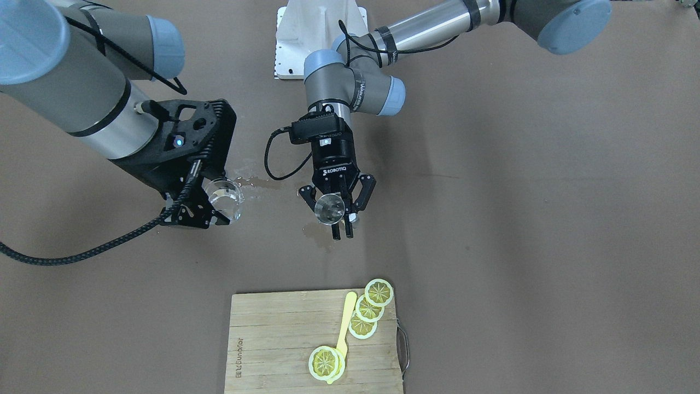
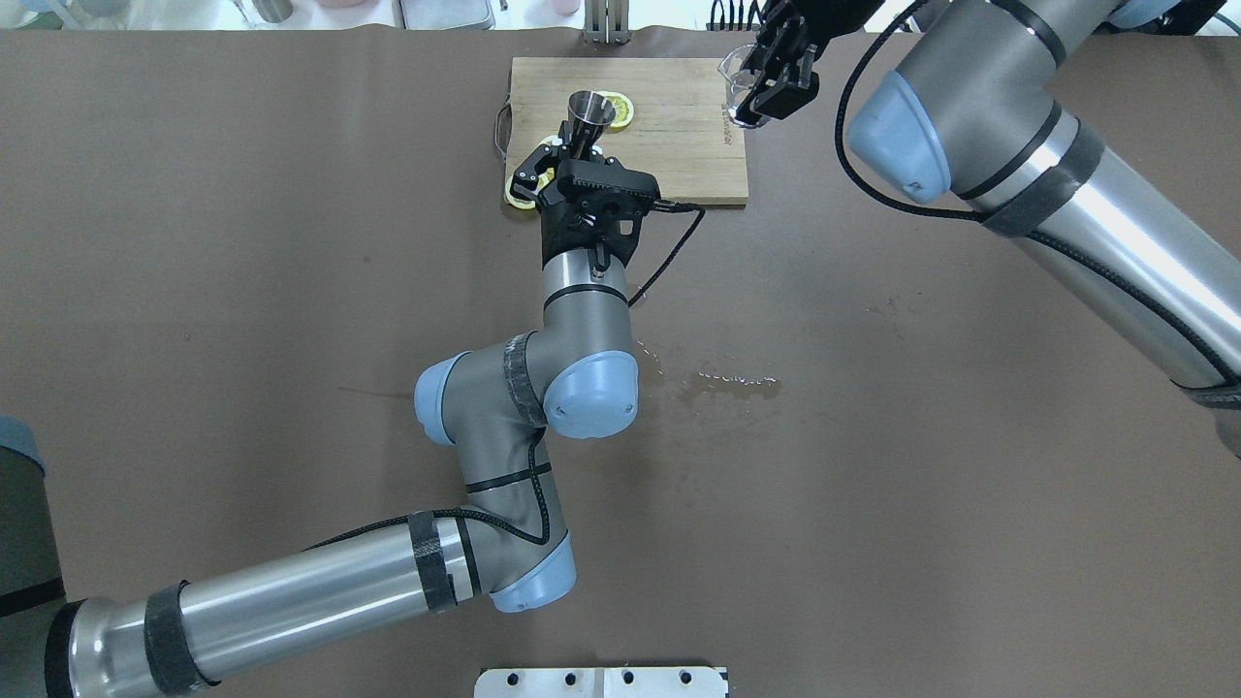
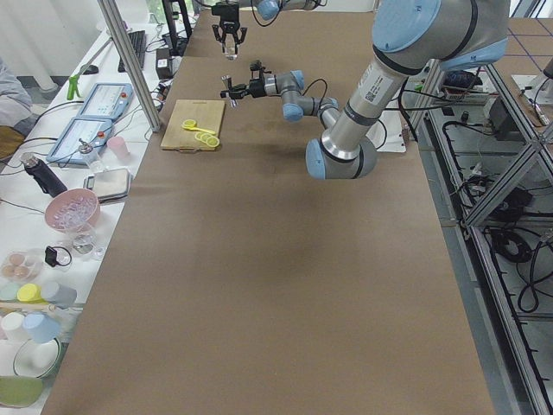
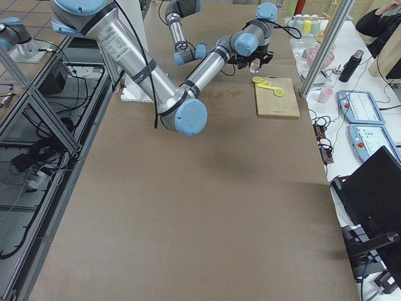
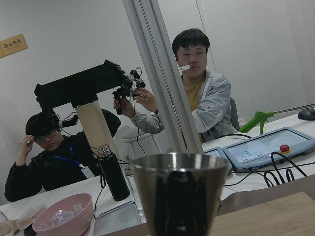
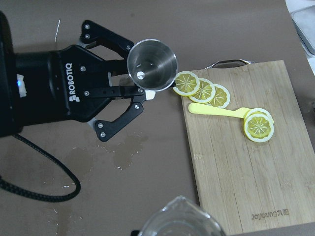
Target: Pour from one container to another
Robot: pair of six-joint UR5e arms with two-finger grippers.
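Brown paper covers the table (image 1: 547,246), marked with wet patches (image 1: 257,181) near its middle. A wooden cutting board (image 1: 273,339) with lemon slices (image 1: 369,309) sits at the bottom centre of the front-facing view. Both vessels are held off the surface. The left gripper (image 1: 342,229), in the centre of that view, has its fingers pressed onto the narrow waist of the jigger (image 1: 330,208), which stands upright with its open mouth facing up. The right gripper (image 1: 214,210), at centre left, pinches the glass cup (image 1: 225,200) by its wall. The cup looks tipped partway — whether anything is in it I cannot tell. The relation that matters is sideways: in the front-facing view the cup lies to the left of the jigger, well apart from it and not over its mouth, with bare table showing between them. In the right wrist camera the cup's rim sits at the bottom edge of the frame, and the jigger's mouth lies above it and a little to the left, in the upper part of the frame, near the handle end of the board. By my judgement the cup's lip must be carried across until it hangs over that small mouth before any further tilt — the target is narrow, and pouring short of it would wet the paper.
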